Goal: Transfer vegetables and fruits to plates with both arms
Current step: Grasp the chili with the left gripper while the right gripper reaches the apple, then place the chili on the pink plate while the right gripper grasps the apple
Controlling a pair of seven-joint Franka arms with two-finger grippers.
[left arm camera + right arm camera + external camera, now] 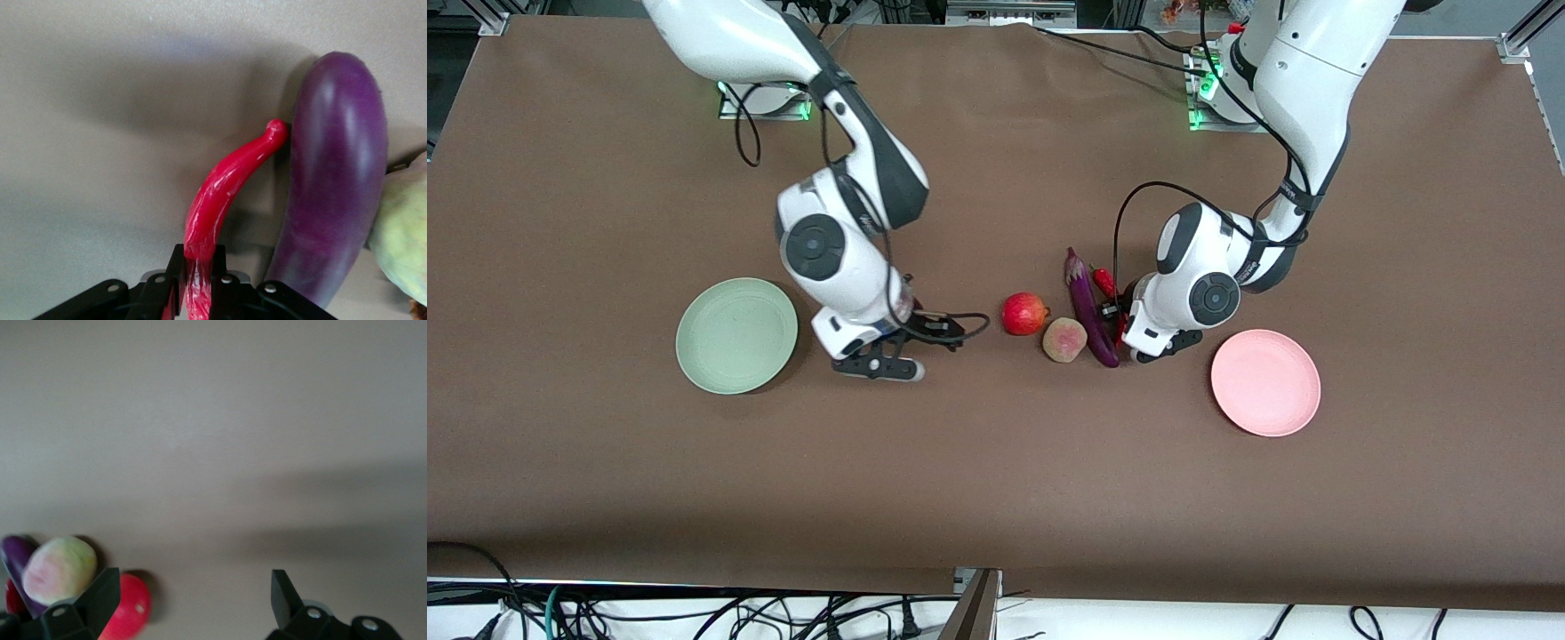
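The red chili pepper (1104, 282) lies against the purple eggplant (1089, 311) near the table's middle. My left gripper (1122, 336) is low at the table and shut on the chili's thick end (199, 267); the chili's tip (275, 130) touches the eggplant (337, 180). The peach (1064, 340) and the round red fruit (1024, 313) sit beside the eggplant, toward the right arm's end. My right gripper (907, 351) is open and empty, well above bare table between the mint green plate (736, 335) and the red fruit (130, 607). The pink plate (1265, 382) lies toward the left arm's end.
Both plates hold nothing. The peach (59, 570) and the eggplant's end (15, 553) show at the edge of the right wrist view. Brown cloth covers the table (996, 498), with cables along the edge nearest the front camera.
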